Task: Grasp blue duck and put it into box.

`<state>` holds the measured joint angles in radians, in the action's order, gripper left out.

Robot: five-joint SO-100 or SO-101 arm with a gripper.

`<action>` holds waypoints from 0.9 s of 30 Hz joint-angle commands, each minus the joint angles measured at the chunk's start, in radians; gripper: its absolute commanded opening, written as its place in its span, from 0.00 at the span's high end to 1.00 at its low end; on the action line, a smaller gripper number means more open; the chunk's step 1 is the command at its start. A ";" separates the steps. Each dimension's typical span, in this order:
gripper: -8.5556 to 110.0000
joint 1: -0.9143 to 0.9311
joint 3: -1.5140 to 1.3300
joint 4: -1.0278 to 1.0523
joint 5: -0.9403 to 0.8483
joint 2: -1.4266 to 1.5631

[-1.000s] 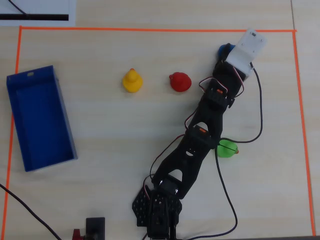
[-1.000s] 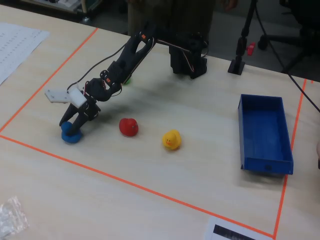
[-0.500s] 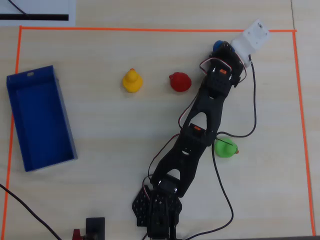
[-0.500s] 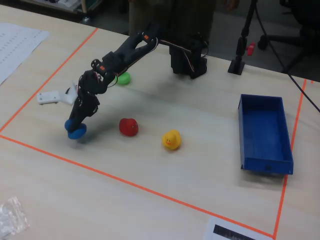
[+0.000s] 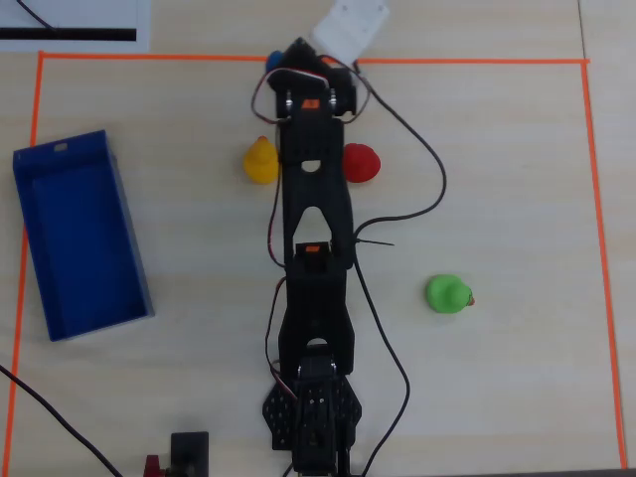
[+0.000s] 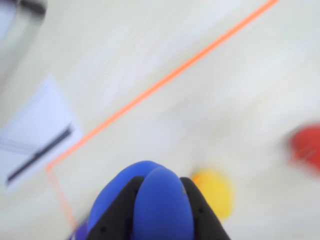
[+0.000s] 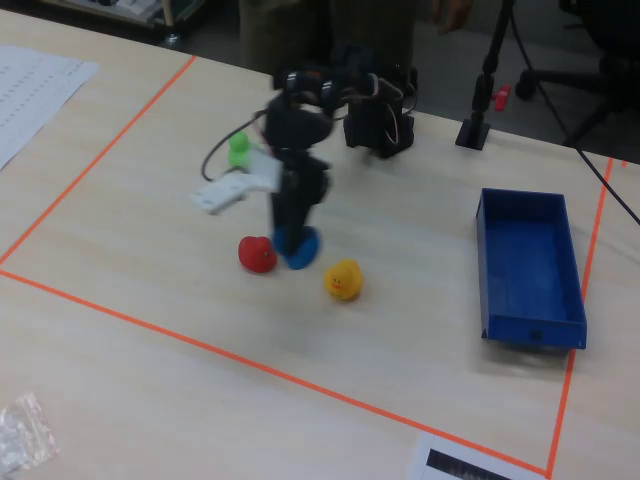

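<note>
duck (image 6: 150,200) clamped between jaws, lifted well clear of the table (image 7: 150,330), near orange line | box (image 5: 60,238) well apart, empty | risk: round duck slips from the narrow grip in transit; yellow duck (image 7: 343,279), red duck (image 7: 257,253) close, could be knocked

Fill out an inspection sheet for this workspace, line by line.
Surface: pale wooden table with an orange tape border.
Job's things: blue duck sits between the fingers; blue box is empty, at the left in the overhead view.
Clutter: yellow duck, red duck, green duck, printed paper, plastic bag.
Grippers: gripper closed on the blue duck; the wrist view is blurred.
Cables: black cable loops beside the arm; another crosses the lower left corner.
Surroundings: a stand and chair base beyond the table in the fixed view.
</note>
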<state>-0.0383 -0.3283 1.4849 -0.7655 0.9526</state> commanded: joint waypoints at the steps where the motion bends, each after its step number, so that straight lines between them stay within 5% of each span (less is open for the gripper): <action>1: 0.93 -0.219 0.020 0.049 0.077 0.121; 14: 0.93 -0.735 -0.337 -0.011 0.091 0.276; 23: 0.93 -0.881 -0.646 -0.179 0.143 0.258; 27: 0.72 -0.893 -0.718 -0.212 0.130 0.270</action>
<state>-0.9143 -1.0186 1.2962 -0.6289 1.1612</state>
